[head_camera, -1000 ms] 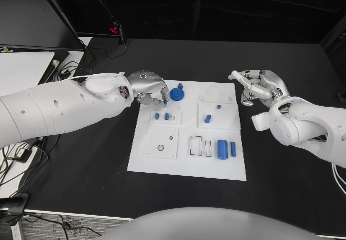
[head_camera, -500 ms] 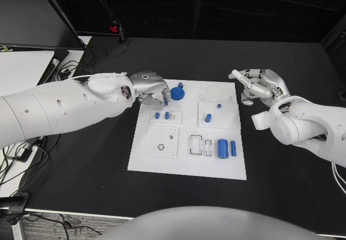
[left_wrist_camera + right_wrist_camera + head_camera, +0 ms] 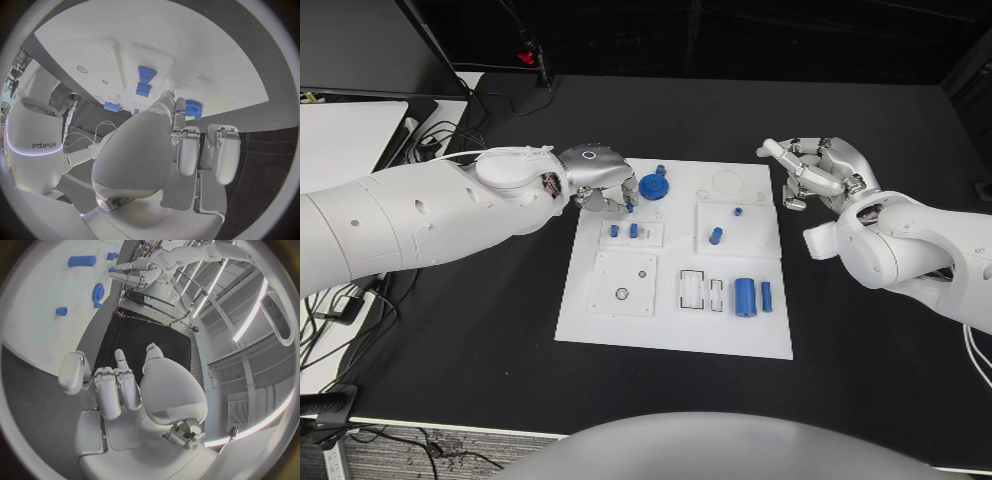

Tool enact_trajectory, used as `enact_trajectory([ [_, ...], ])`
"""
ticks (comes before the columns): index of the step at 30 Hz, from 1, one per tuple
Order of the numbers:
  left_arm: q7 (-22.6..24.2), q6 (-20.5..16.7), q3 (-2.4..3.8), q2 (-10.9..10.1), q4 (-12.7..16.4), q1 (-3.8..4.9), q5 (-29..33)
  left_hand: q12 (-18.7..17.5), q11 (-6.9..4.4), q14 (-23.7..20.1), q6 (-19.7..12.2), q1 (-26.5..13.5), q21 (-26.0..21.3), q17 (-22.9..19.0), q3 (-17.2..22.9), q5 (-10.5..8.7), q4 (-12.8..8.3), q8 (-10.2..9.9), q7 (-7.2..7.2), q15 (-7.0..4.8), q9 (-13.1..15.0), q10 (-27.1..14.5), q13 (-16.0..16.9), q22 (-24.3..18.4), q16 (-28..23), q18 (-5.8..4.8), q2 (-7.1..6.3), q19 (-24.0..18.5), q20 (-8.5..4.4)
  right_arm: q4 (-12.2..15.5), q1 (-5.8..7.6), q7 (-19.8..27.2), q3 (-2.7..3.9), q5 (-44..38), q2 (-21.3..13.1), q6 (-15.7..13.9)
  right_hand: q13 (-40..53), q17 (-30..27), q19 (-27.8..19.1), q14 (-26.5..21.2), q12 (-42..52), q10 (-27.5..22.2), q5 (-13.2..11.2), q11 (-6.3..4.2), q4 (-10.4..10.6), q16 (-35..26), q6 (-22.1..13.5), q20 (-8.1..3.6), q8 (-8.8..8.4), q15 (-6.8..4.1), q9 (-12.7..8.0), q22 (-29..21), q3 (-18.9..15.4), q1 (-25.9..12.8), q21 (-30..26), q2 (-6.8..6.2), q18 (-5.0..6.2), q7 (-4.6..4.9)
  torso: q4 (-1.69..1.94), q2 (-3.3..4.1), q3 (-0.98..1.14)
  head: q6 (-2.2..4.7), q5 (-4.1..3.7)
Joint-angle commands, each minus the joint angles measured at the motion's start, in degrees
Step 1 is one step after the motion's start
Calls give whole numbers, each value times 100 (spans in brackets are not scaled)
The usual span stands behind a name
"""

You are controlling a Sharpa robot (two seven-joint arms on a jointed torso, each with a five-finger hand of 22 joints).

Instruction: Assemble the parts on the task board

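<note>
We judged the step in hand to be seating the blue gear [image 3: 655, 188] near the far edge of the task board [image 3: 678, 330], toward its far-left corner. The left hand [image 3: 606, 186] sat at that corner with fingertips down beside the gear; the left wrist view showed the fingers [image 3: 187, 150] spread apart and reaching toward the gear [image 3: 192, 108]. We could not tell if they actually pinched it or only touched its rim.

To do it well, we would keep the gear flat, press straight down, and avoid pushing it sideways toward the two small blue pegs [image 3: 623, 231] nearer the left edge. Light turning might help it drop in; that's a guess.

The left arm came in low across the table's left side, wrist turned toward the board. The right hand [image 3: 819, 173] hung off the board's right edge near its far-right corner, holding nothing, fingers loosely curled and slightly apart. Two blue cylinders [image 3: 753, 298] lay by the near-right part of the board, untouched.
</note>
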Motion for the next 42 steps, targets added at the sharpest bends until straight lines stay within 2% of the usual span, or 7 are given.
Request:
enact_trajectory([
  [1,6,79,3,8,-16,2,-8,-27,26,602,132,10,18,1510,37,25,-8,38,16,-8,114,29,-3,1510,32,-38,70,597,-36,17,7,31,3,11,-4,32,1318,1509,12,617,-35,411,34,36,-2,14,-52,-2,20,42,4,475,-45,22,6,24,-17,48,-1,4,-2,-4,-1],
  [11,9,118,3,54,-108,-8,-8,-31,27,602,130,10,18,1510,39,25,-7,36,17,-7,114,29,-3,1510,32,-38,69,597,-36,16,7,32,3,11,-1,37,1318,1509,12,617,-35,411,34,36,-2,14,-52,-2,20,42,4,475,-45,22,6,24,-17,48,6,4,1,-15,3],
  [19,11,170,3,109,-180,-22,-8,-43,31,602,122,11,18,1510,46,25,-5,28,23,-4,113,29,-3,1510,32,-38,71,597,-36,16,7,31,3,11,1,39,1318,1509,12,617,-35,411,34,36,-2,14,-52,-2,20,42,4,475,-45,22,6,24,-17,48,-3,3,-1,-31,21],
  [26,-15,319,3,107,-200,-29,-8,-81,42,602,99,15,18,1510,56,24,-8,4,35,6,109,17,-4,1510,32,-38,47,597,-34,18,7,32,3,11,-7,35,1318,1509,12,617,-35,411,34,36,-2,14,-52,-2,20,42,4,475,-45,22,6,24,-17,48,0,4,0,-41,8],
  [34,-42,342,3,106,-202,-32,-8,-246,111,602,-42,29,18,1510,66,20,-4,-112,101,64,76,-118,-3,1510,32,-38,-101,597,-12,16,7,32,3,11,-4,41,1318,1509,12,617,-35,411,34,36,-2,14,-52,-2,20,42,4,475,-45,22,6,24,-17,48,1,2,-3,-41,3],
  [38,-73,331,3,107,-205,-33,-8,-320,181,602,-339,-40,18,1510,30,17,6,-287,191,121,-1,-218,1,1510,32,-38,-243,597,17,12,6,30,3,11,-2,41,1318,1509,12,617,-35,411,34,36,-2,14,-52,-2,20,42,4,475,-45,22,6,24,-17,48,1,-1,-3,-45,3],
  [42,-65,371,3,112,-225,-33,-8,-347,212,602,-436,-126,18,1510,-15,16,7,-335,227,149,-25,-270,4,1510,32,-38,-336,597,41,12,6,30,3,11,0,41,1325,1509,19,617,-31,419,37,37,-1,14,-63,-1,32,43,3,484,-56,25,15,24,-19,49,0,2,0,-47,7],
])
